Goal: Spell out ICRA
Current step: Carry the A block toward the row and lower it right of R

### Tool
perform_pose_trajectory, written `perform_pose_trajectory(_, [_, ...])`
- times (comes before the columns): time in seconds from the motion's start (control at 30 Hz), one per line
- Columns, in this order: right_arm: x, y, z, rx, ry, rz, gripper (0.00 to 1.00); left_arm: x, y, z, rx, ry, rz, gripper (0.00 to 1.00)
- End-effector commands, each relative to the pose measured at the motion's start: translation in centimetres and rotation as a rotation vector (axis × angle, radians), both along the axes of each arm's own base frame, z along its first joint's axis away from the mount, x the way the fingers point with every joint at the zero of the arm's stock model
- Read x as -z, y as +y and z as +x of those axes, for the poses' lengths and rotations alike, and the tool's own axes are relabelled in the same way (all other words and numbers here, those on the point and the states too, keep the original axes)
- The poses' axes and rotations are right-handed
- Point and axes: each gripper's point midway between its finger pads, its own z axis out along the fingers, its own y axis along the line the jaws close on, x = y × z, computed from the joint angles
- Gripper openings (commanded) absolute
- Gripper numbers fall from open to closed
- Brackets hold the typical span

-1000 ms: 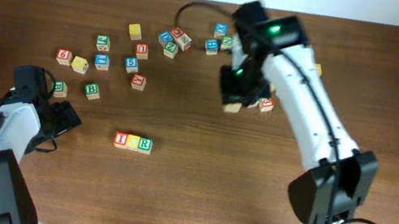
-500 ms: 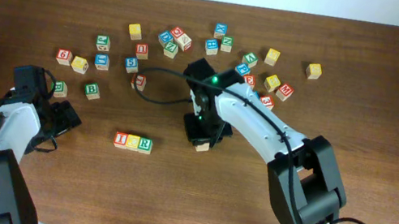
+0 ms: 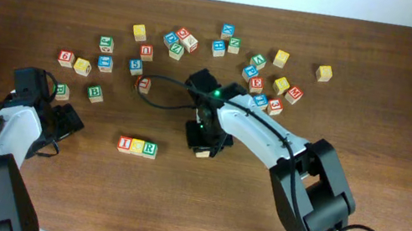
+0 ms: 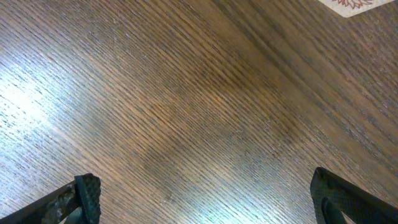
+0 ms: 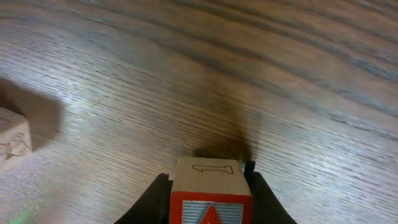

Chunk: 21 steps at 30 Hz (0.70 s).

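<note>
Overhead and wrist views, one moment. The right gripper (image 3: 203,144) is low over the table (image 3: 197,216), near-centre, closed on a block (image 5: 211,194). In the right wrist view the block sits squarely between the two fingers (image 5: 154,198), one on each side face, with its far part sticking out past the tips. Its upper face is red-framed w/ a red peaked mark on a pale ground, cut off by the frame edge, so the letter can't be read in full. The far face is plain wood w/ an outline drawn on it. A dark shadow lies on the wood just beyond the block; whether the block touches the table can't be told.

The row of three blocks (image 3: 137,146), reading I, C, R, lies to the left of the held block and apart from it, approx. in line w/ it. Loose blocks (image 3: 256,82) are scattered on the far side of the table.

The left gripper (image 4: 205,198) is at near left, jaws spread wide over bare wood, nothing between them.
</note>
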Motion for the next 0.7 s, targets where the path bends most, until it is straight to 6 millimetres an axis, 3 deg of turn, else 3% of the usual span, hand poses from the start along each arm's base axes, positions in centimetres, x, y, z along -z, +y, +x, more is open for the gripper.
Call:
perform_pose_trajectory(0.0, [0.32, 0.70, -0.59, -0.017, -0.004, 0.000, 0.23, -0.14, 0.19, -0.24, -0.008, -0.001, 0.007, 0.99])
perform_pose_trajectory(0.67, [0.38, 0.52, -0.20, -0.017, -0.025, -0.014, 0.24, -0.14, 0.19, -0.24, -0.008, -0.001, 0.007, 0.99])
